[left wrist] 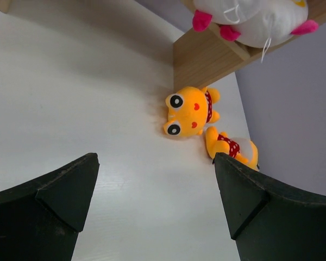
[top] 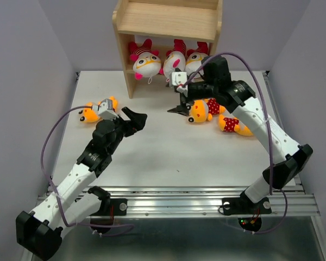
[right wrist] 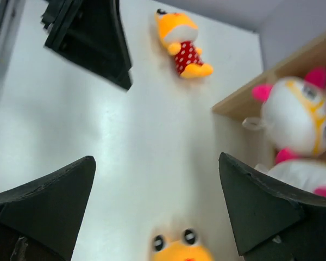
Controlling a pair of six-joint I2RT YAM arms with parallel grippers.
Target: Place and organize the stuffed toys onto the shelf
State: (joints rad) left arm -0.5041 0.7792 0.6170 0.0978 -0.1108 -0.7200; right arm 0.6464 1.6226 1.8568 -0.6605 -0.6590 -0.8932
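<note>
Three white-headed stuffed toys lie in the bottom tier of the wooden shelf. Two yellow toys lie on the table at the right, one by the shelf and one further right. A third yellow toy lies at the left, partly behind the left wrist. My right gripper is open and empty, just left of the nearer yellow toy, whose face shows low between the fingers. My left gripper is open and empty over the table's middle.
The left wrist view shows the two right-hand yellow toys beside the shelf's base. The right wrist view shows the left gripper, the left yellow toy and a white toy.
</note>
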